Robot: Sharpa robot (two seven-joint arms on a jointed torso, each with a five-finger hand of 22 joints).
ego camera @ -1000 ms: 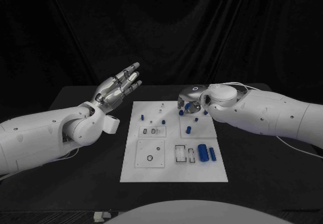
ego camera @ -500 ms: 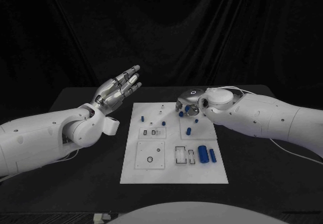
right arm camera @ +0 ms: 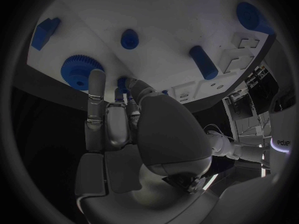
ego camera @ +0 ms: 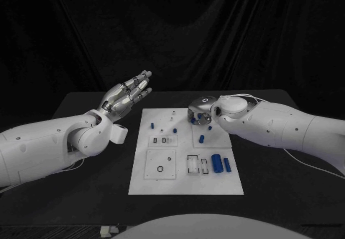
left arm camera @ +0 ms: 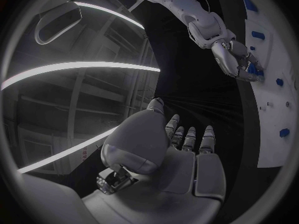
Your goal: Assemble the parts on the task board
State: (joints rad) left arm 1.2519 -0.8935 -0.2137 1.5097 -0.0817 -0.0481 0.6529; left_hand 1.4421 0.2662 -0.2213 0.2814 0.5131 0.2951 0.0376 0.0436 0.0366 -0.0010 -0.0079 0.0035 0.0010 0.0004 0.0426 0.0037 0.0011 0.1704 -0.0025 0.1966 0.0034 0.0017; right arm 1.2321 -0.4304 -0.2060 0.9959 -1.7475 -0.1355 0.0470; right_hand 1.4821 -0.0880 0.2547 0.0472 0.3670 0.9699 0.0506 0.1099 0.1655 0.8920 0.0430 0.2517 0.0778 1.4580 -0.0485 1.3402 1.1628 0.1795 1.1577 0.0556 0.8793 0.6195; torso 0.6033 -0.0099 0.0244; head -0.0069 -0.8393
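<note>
The white task board (ego camera: 185, 179) lies in the middle of the black table. Blue parts lie or stand on it: two cylinders (ego camera: 216, 163) near its right edge and small pegs (ego camera: 153, 124) farther back. My right hand (ego camera: 202, 114) is bent down over the board's far right corner, where its thumb and fingers (right arm camera: 98, 104) close round a small blue part (right arm camera: 122, 82) standing on the board (right arm camera: 168, 20). A blue gear (right arm camera: 77, 70) lies just beside those fingertips. My left hand (ego camera: 128, 94) is raised off the board's far left corner, flat and holding nothing.
Recessed slots (ego camera: 161, 164) take up the board's near half. Bare black table surrounds the board on all sides, and a dark curtain hangs behind it. In the left wrist view my right hand (left arm camera: 235, 58) hovers at the board's edge (left arm camera: 274, 99).
My right hand has sunk slightly and edged left over the board's far right corner. The left hand has stayed raised.
</note>
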